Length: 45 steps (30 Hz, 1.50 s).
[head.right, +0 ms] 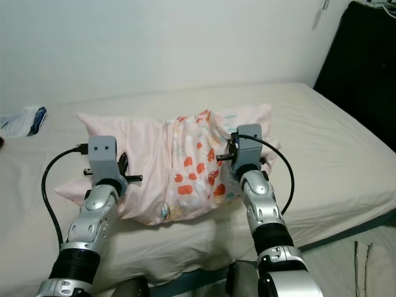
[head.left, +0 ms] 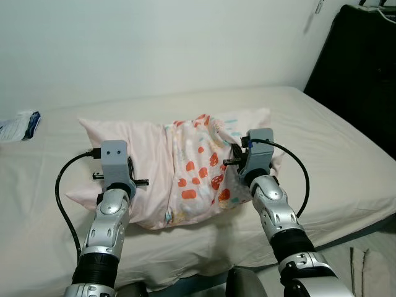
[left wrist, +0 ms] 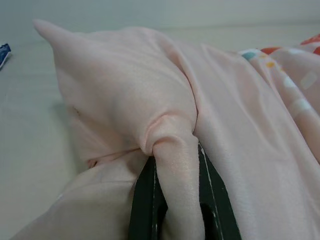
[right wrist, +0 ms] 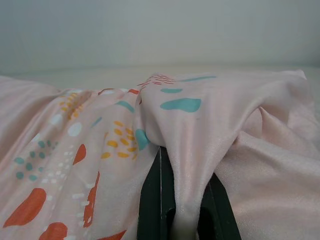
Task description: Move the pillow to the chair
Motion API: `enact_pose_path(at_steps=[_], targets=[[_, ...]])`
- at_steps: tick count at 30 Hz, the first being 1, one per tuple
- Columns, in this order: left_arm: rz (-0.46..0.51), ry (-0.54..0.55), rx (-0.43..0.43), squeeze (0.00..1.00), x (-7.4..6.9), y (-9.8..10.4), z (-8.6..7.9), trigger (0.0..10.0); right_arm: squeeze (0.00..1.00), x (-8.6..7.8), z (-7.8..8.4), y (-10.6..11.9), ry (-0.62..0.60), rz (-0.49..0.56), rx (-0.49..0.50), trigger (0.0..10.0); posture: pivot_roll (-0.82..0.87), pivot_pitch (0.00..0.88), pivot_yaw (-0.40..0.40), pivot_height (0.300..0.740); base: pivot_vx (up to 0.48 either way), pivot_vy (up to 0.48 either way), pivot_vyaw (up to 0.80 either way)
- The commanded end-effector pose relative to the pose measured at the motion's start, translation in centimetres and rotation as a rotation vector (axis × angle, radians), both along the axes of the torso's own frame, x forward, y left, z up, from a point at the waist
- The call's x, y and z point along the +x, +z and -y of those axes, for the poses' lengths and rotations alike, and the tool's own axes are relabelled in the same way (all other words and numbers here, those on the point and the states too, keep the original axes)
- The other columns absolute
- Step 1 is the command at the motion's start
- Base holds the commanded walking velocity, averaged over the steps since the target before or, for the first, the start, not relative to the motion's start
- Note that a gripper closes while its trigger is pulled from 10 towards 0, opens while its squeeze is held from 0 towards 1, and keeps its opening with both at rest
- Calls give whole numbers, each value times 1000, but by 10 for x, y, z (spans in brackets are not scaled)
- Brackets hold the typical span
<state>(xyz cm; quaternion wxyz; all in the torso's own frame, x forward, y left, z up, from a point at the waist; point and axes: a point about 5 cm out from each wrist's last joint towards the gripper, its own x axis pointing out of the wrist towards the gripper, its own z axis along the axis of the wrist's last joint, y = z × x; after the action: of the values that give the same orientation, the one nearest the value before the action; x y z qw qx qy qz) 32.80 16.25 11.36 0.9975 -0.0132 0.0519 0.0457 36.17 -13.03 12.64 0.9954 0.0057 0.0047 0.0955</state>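
A pale pink pillow (head.left: 154,161) with an orange and teal patterned panel is held up above the bed (head.left: 322,142), bunched up in the middle. My left gripper (left wrist: 175,200) is shut on a pinched fold of the plain pink cloth at the pillow's left end. My right gripper (right wrist: 182,200) is shut on a fold near the patterned panel at the pillow's right end. Seen from the head, the left wrist (head.left: 114,162) and the right wrist (head.left: 257,151) press against the pillow's near side. The fingertips are buried in cloth.
A beige sheet covers the bed, whose near edge (head.left: 346,229) runs just in front of me. A white and blue bag (head.left: 18,125) lies at the far left by the wall. A dark object (head.left: 365,68) stands at the right.
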Motion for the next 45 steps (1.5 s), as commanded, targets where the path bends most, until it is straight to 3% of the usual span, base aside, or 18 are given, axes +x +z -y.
enact_pose_path(at_steps=[1,13,23,39,45], targets=[[32,-53,-2,0,4,7,15,10000,0,4,-10,13,40,35,2,10000,-20,0,-73,642,0,0,0],[36,-71,-4,0,5,6,21,10000,0,3,-1,10,4,5,12,10000,-29,0,-65,642,0,0,0],[59,-75,-9,0,7,10,22,10000,0,3,-4,13,47,21,4,10000,-32,0,-62,642,0,0,0],[68,-100,-21,0,9,10,29,10000,0,2,-8,18,78,50,5,10000,-38,0,-54,727,0,0,0],[73,-102,-26,0,9,11,29,10000,0,2,-8,19,82,56,5,10000,-41,0,-51,740,0,0,0]])
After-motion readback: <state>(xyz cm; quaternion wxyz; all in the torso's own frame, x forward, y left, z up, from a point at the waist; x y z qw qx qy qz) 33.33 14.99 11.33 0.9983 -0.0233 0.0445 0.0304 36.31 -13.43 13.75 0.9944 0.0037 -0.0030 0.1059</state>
